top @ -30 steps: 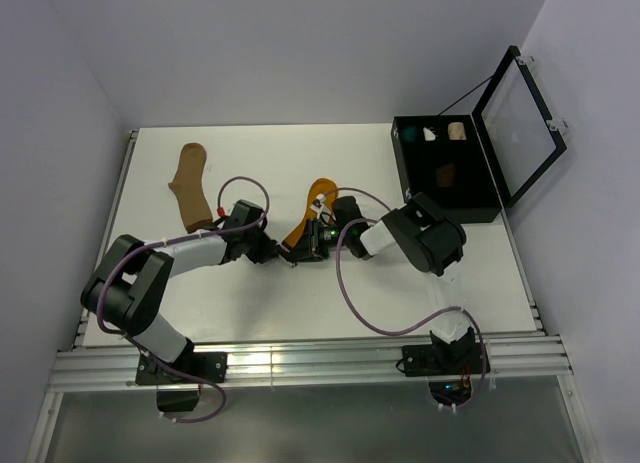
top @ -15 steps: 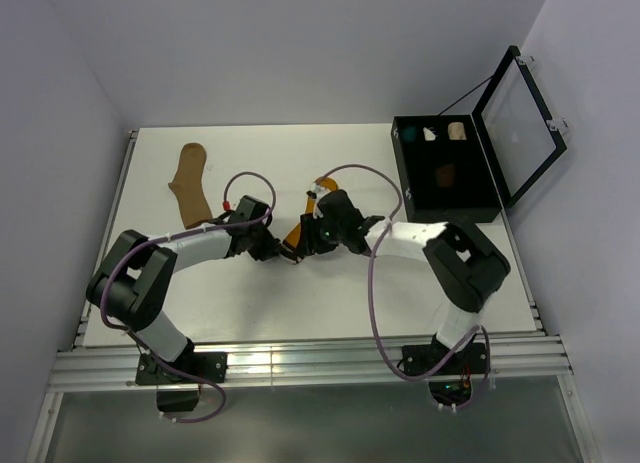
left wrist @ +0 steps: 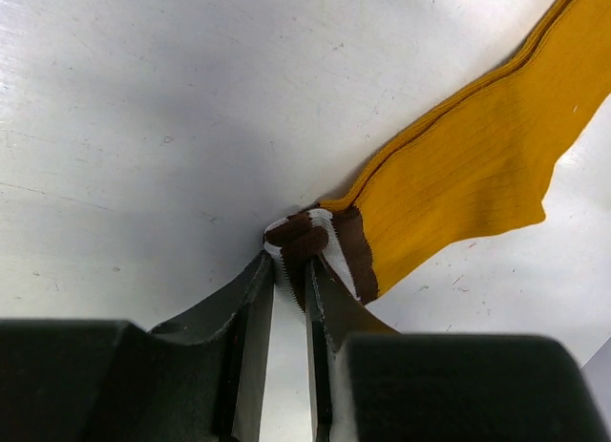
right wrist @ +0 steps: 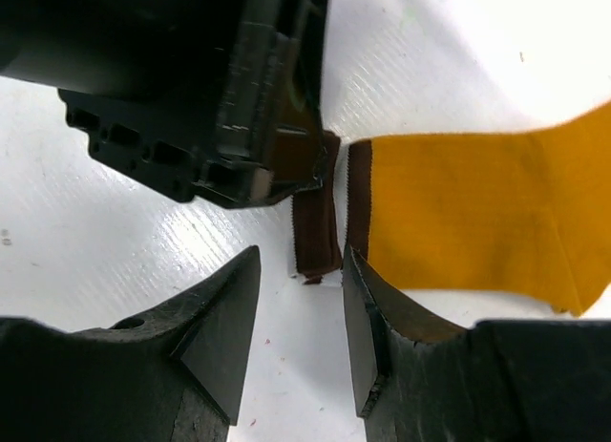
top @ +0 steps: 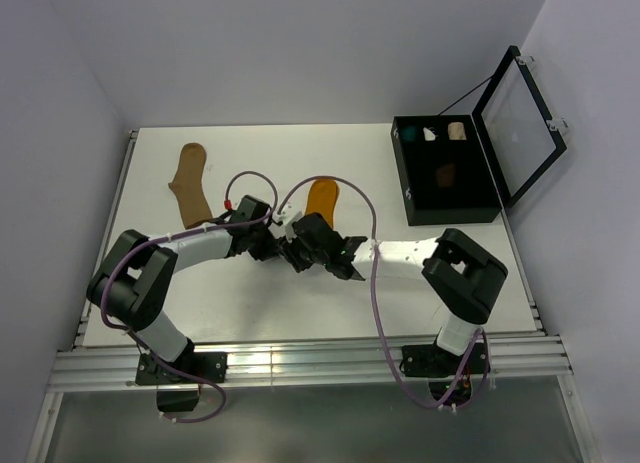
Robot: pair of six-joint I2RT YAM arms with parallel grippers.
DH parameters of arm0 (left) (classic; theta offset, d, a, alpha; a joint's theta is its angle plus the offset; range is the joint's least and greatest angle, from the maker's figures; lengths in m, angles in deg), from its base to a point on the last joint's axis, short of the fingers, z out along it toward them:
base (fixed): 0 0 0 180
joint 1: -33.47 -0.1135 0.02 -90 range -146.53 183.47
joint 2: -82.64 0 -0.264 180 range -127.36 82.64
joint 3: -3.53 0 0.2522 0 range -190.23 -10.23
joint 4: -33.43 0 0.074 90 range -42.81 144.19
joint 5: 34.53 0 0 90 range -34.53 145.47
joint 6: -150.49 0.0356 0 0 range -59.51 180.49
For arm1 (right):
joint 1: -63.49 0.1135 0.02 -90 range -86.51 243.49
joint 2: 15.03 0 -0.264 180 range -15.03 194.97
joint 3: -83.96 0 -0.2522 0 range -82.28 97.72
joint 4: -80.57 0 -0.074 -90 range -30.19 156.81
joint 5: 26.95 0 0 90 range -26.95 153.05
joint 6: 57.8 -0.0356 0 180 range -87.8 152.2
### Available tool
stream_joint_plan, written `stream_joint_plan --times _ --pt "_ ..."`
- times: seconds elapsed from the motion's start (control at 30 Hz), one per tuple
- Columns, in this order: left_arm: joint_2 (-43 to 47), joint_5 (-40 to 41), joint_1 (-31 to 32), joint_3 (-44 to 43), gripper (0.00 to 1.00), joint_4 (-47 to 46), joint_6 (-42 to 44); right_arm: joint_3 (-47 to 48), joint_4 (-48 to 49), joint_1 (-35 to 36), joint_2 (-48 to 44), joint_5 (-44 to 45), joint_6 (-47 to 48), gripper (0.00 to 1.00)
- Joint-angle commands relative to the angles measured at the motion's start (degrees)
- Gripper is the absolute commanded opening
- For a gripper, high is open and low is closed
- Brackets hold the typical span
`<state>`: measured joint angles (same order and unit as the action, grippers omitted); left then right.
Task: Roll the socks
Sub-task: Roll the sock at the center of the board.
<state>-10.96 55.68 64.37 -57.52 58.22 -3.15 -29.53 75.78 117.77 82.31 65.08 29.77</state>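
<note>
My left tool (left wrist: 291,265) is nearly closed, pinching the brown-and-white striped cuff (left wrist: 329,237) of the mustard-orange sock (left wrist: 458,184). My right tool (right wrist: 301,261) stands about half open and holds nothing. Its jaws straddle the free end of that same cuff, just beside the left tool.

The sock lies flat mid-counter, its foot running away from both tools toward the far side. I judge it light, limp and ribbed: it will fold wherever I let it, and it will drag rather than slide cleanly. The doubled cuff edge is the firmest place to bite for starting a roll.

The white counter (left wrist: 143,108) looks smooth and faintly scuffed. A tan sock (top: 189,183) lies flat at far left, well apart. A black case (top: 452,214) sits open at the right, and pale walls close in around the counter.
</note>
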Motion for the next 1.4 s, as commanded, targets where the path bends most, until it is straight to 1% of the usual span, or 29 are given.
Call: stream_joint_plan --times 0.0,0.17,0.33,0.43,0.5,0.7,0.77,0.8,0.83,0.9,0.93,1.0,1.03,1.1,1.13,1.17,1.23,1.27,1.37 --pt "-1.76 2.69 0.74 0.09 0.24 5.76 2.55 0.33 4.83 1.44 1.36 2.81 6.12 0.47" --pt "-1.85 2.78 0.83 0.18 0.24 5.76 2.38 0.95 5.62 1.88 3.55 0.62 6.57 0.44" --pt "-1.67 2.60 0.92 0.27 0.24 5.59 2.29 0.42 6.84 1.97 6.45 0.35 5.96 0.44" --pt "-1.76 2.52 0.92 0.09 0.24 5.67 2.38 -0.28 8.43 1.97 8.38 1.67 5.25 0.44" --pt "-1.85 2.52 0.92 0.09 0.24 5.76 2.46 -0.20 8.52 1.88 9.27 3.15 4.81 0.45" --pt "-1.76 2.87 0.92 -0.08 0.24 6.11 2.55 -0.10 5.80 1.79 10.59 5.10 3.23 0.46" --pt "-1.58 3.22 0.92 -0.26 0.24 6.37 2.55 -0.46 5.01 1.79 10.50 5.80 2.53 0.45" --pt "-1.58 3.31 0.92 -0.35 0.24 6.46 2.55 -1.07 4.31 1.71 10.41 6.24 2.52 0.43" --pt "-1.58 3.39 0.92 -0.52 0.24 6.55 2.38 -1.33 4.13 1.88 10.15 6.33 0.44 0.37" --pt "-1.41 3.66 0.92 -0.44 0.25 6.55 2.11 -2.73 4.21 1.88 9.63 6.33 -0.28 0.30" --pt "-1.23 3.57 0.92 -0.44 0.26 6.46 1.68 -3.00 3.86 1.88 9.36 6.33 -1.24 0.20" --pt "-0.71 3.48 0.92 -0.26 0.28 6.20 1.06 -3.44 3.25 1.79 9.27 6.24 -2.56 0.09" --pt "-0.36 3.48 0.92 -0.17 0.32 6.03 0.19 -3.53 3.16 1.79 8.92 6.15 -3.09 0.01" --pt "1.05 3.48 0.92 0.18 0.37 5.59 -0.70 -3.97 3.07 1.53 8.74 4.32 -5.63 0.00" --pt "1.75 3.74 0.92 0.27 0.43 5.50 -1.83 -4.23 3.33 1.18 8.31 3.18 -6.61 0.00" --pt "3.06 4.10 0.92 0.44 0.45 5.41 -2.36 -5.02 3.59 0.13 8.04 0.38 -7.40 0.00" --pt "4.74 5.24 0.92 0.70 0.49 5.15 -4.29 -5.73 4.38 -1.19 6.90 -1.66 -9.33 0.00" --pt "6.75 5.68 0.92 1.31 0.50 4.88 -4.91 -6.51 5.08 -2.67 6.46 -5.76 -9.86 0.00" --pt "10.79 7.44 0.83 2.90 0.53 3.74 -7.55 -8.44 8.15 -5.93 4.79 -12.37 -13.02 0.00"
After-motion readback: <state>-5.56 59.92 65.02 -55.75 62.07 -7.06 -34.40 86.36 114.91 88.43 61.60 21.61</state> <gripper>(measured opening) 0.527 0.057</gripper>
